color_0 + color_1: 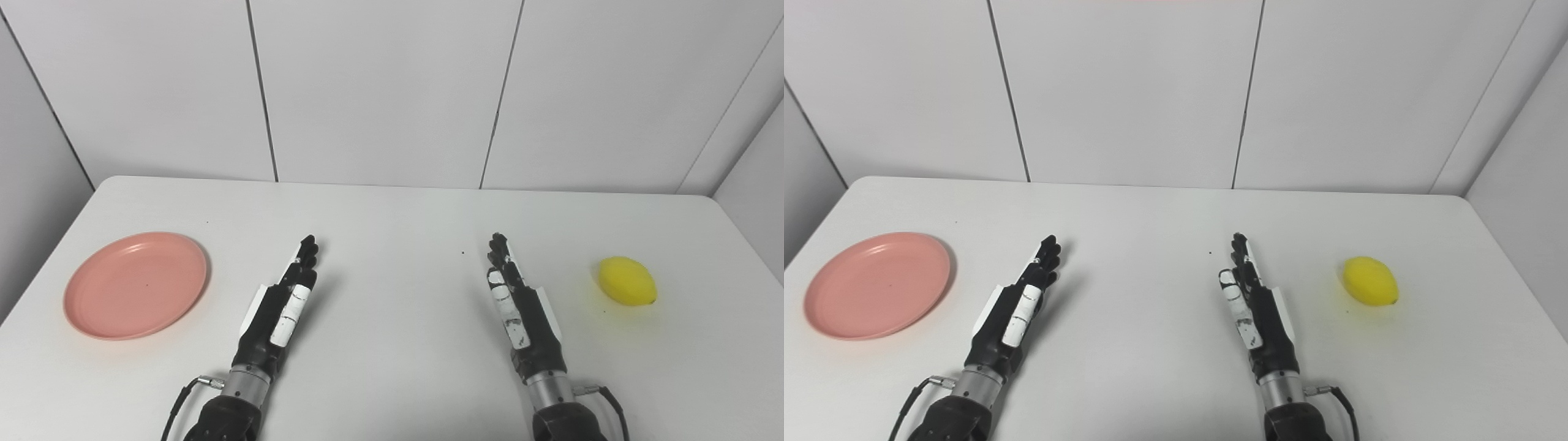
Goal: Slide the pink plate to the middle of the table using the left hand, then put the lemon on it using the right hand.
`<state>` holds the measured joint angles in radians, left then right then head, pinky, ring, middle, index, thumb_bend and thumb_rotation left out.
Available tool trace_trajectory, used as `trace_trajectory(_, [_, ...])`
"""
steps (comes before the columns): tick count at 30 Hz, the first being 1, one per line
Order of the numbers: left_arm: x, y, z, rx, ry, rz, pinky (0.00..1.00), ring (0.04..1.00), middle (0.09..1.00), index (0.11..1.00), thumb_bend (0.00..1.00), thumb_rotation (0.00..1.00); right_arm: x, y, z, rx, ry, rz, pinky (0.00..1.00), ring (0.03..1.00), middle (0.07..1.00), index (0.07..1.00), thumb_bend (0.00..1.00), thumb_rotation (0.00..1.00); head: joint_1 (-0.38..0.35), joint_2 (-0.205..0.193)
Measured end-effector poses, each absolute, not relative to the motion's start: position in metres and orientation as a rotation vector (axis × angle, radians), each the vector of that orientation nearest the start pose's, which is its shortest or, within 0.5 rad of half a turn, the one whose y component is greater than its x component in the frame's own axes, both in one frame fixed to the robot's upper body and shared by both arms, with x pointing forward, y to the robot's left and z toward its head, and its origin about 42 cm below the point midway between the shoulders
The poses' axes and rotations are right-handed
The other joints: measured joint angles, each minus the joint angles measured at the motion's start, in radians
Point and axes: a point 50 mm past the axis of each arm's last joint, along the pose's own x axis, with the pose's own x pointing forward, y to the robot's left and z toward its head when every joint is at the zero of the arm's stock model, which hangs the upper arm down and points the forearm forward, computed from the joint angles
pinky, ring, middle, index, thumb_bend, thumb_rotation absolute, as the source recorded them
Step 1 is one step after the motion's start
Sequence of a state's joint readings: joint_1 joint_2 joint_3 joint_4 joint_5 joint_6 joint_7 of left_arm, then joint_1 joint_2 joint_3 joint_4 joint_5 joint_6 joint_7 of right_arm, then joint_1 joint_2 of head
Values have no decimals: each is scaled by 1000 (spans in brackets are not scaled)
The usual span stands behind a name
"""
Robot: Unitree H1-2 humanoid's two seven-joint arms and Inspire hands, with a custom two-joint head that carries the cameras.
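A pink plate (136, 284) lies flat on the white table at the left side. A yellow lemon (627, 280) lies on the table at the right side. My left hand (283, 304) is open and empty, fingers stretched forward, to the right of the plate and apart from it. My right hand (517, 303) is open and empty, fingers stretched forward, to the left of the lemon and apart from it. Both hands also show in the right eye view, left (1020, 304) and right (1254, 306).
The white table (392, 214) runs to a white panelled wall at the back. Its left and right edges are near the plate and the lemon. Bare tabletop lies between the two hands.
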<state>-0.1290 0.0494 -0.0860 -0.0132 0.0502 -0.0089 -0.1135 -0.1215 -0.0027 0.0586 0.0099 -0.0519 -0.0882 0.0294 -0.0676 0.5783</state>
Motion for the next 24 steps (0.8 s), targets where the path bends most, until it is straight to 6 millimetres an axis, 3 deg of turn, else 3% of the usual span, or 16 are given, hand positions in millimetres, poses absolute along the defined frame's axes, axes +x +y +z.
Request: trace_trajectory(24, [322,183,136,95,-121,-211,1000,1000,1000,1000,742,968,320,-185,139,-64,-214,118,1000,1000,1000,1000,588,947,3,-6])
